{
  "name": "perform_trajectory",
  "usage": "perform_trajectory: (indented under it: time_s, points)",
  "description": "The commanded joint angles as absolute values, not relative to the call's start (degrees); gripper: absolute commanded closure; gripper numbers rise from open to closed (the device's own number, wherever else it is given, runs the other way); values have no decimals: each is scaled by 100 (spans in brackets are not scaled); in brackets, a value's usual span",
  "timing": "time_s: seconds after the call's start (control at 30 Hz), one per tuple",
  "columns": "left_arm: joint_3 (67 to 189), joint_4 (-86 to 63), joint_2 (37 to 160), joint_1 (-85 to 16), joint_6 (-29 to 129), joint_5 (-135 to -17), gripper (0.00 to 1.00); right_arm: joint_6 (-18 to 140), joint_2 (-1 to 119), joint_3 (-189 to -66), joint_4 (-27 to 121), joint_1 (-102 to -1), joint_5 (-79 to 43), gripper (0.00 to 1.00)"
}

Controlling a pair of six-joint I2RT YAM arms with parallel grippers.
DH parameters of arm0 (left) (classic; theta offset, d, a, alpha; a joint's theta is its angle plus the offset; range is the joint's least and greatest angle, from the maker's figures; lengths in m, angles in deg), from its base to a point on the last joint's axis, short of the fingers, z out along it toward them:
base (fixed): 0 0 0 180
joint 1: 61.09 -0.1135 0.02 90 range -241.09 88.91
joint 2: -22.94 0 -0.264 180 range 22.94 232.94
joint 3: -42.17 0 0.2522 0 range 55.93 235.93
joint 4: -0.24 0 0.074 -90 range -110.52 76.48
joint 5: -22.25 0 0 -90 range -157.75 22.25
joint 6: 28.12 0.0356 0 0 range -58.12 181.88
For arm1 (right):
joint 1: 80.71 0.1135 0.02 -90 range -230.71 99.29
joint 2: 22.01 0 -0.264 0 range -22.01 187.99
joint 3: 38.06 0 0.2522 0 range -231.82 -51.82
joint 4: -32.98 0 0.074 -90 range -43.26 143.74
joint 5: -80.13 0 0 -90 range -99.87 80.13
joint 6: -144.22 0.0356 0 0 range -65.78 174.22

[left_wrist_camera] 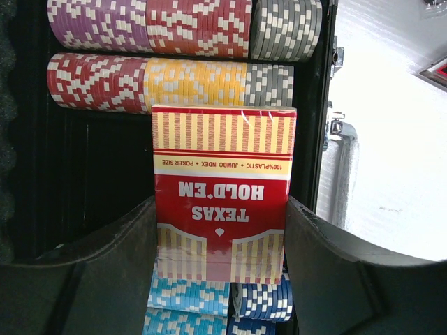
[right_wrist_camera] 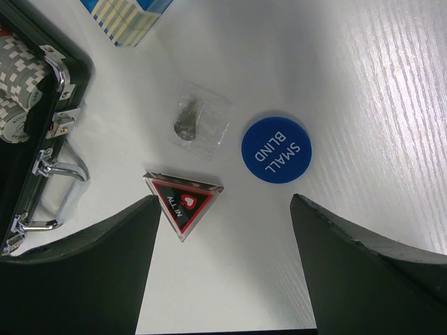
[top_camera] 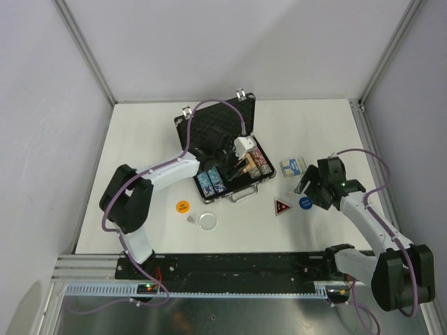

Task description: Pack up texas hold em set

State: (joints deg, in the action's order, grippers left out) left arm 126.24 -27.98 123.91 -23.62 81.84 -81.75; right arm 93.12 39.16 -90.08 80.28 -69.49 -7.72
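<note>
Chips lie in rows in the open case, and the left claw grips the red deck by its long sides, right above them. The deck's long axis runs straight out from the wrist, toward the chip rows. A bare black slot lies just to its left in the wrist view (the likeliest home for it, I judge). Whether the deck touches the blue chips under it I cannot tell.

The right claw hangs open over the desk, holding nothing. The triangle lies just beside its finger on the case side, the blue button a little ahead of the gap between the fingers, and the blue deck further on. The right arm is the nearer to all three; the orange button lies on the left arm's side.
</note>
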Motion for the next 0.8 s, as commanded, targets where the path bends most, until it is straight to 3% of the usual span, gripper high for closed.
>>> perform_trajectory:
  time_s: [0.0, 0.77]
  points:
    - [12748, -2555, 12353, -2383, 8131, -8487, 34, 9231, 4012, -9042, 7794, -7009, -891, 19]
    - [12515, -2517, 12794, -2385, 8064, -8494, 34, 9193, 4030, -9061, 7848, -7087, -896, 19]
